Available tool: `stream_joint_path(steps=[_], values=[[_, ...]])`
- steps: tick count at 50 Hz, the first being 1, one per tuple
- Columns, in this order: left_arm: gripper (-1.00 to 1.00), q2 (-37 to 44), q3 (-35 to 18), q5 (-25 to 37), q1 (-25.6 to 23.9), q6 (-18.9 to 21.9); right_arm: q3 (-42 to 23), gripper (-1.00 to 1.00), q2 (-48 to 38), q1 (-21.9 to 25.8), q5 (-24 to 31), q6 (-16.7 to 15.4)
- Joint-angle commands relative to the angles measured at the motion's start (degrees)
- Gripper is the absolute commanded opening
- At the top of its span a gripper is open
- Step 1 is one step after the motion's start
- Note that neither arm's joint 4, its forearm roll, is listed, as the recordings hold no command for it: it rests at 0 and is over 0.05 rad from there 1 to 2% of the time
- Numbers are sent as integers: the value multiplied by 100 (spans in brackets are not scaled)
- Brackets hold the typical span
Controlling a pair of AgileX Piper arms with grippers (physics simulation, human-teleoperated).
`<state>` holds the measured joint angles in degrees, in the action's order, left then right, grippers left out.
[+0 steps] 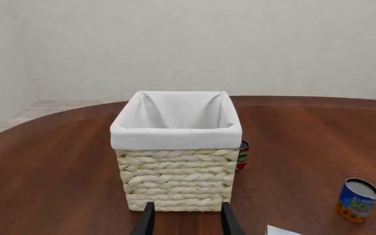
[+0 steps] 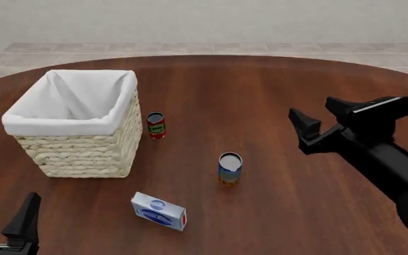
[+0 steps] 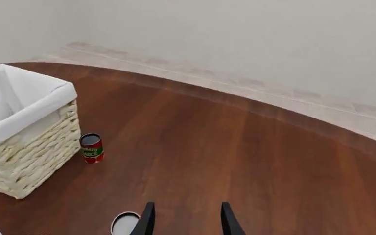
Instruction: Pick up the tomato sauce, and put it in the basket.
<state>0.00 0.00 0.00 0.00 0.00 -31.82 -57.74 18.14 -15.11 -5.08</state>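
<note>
Two grippers, neither holding anything: right gripper [image 2: 323, 123] hangs above the table with fingers apart, left gripper [image 2: 4, 212] sits low at the near edge, fingers also spread. Reads as the approach step, no grasp yet. Tomato sauce [image 2: 155, 125] stands upright on the table just beside the basket [image 2: 83, 154], on its right wall, apparently not touching. It's a small red can, green label patch, grey metal top. Next move, I'd say: right arm goes forward-left and down over the can, skipping the blue-and-orange can [image 2: 229, 168] between them. Tight clearance to the wicker wall, so finger placement matters.
</note>
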Motion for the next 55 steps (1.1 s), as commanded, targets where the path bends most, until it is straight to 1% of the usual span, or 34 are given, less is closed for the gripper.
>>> stream_joint_path(steps=[1, 3, 4, 6, 14, 16, 19, 25, 29, 35, 44, 49, 55], values=[[100, 0, 0, 0, 0, 0, -731, 100, -891, 283, 165, -63], [100, 0, 0, 0, 0, 0, -777, 100, -932, 301, 194, -42], [100, 0, 0, 0, 0, 0, -843, 100, -1005, 374, 221, -109], [100, 0, 0, 0, 0, 0, -959, 100, -1138, 447, 298, -39], [100, 0, 0, 0, 0, 0, -1382, 100, -1619, 635, 443, -138], [100, 0, 0, 0, 0, 0, -1481, 100, -1722, 663, 479, -81], [100, 0, 0, 0, 0, 0, -1656, 100, -1917, 735, 545, -152], [100, 0, 0, 0, 0, 0, -1971, 100, -2289, 938, 686, -102], [100, 0, 0, 0, 0, 0, -2115, 100, -2411, 1004, 761, -71], [100, 0, 0, 0, 0, 0, -2356, 100, -2583, 1140, 933, -144], [100, 0, 0, 0, 0, 0, -3042, 100, -3030, 1352, 1349, -226], [100, 0, 0, 0, 0, 0, -3508, 100, -3369, 1415, 1546, -382], [100, 0, 0, 0, 0, 0, -3952, 100, -3740, 1584, 1745, -434]])
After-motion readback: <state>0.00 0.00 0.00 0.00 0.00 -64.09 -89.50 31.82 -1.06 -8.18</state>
